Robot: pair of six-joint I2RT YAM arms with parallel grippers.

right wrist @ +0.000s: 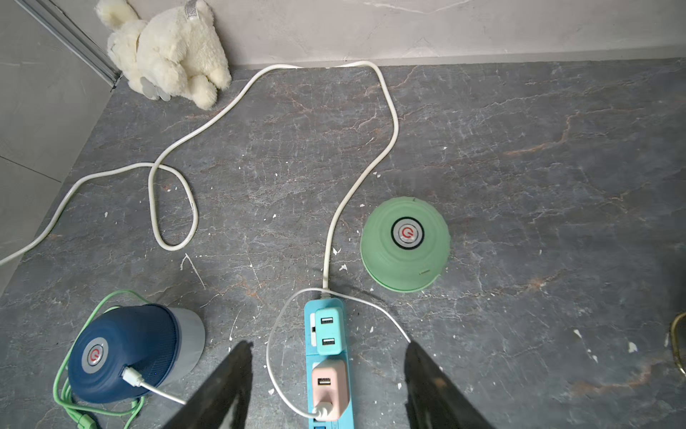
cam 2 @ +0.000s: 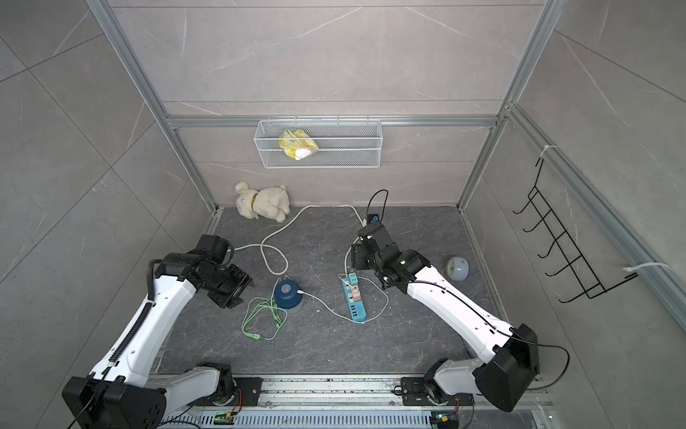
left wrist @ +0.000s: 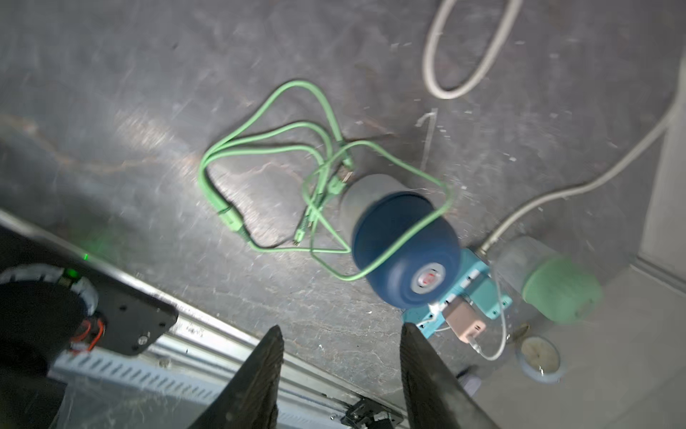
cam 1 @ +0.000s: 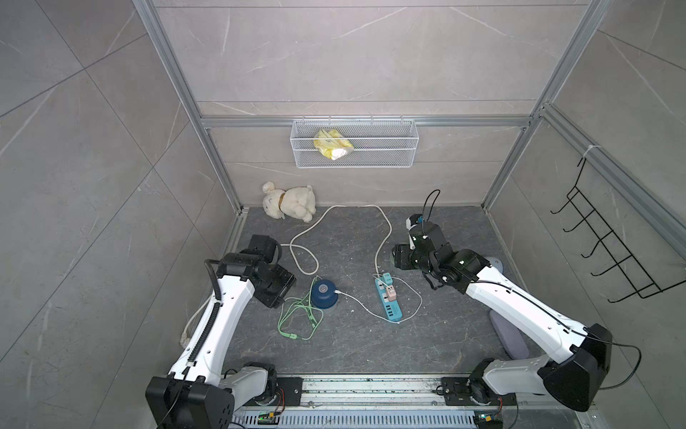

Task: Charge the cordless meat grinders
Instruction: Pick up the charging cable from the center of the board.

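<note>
Your navy grinder stands on the worktop with a white cable plugged into its side. The mint grinder sits just beside the teal power strip. The fingers of the left gripper and the right gripper are spread and hold nothing.

1. The left arm and the right arm are wearing glossy white shells between bulky black joint housings.
2. A black ribbed cable sleeve is running along the left arm's white link.
3. A thin black cable is trailing along the right arm and looping off its near joint.
4. Small dark screws are dotting the white shells.
5. A green light is glowing on the right arm's black wrist housing.
6. The left end effector and the right end effector are showing dark, tapering fingers.
</note>
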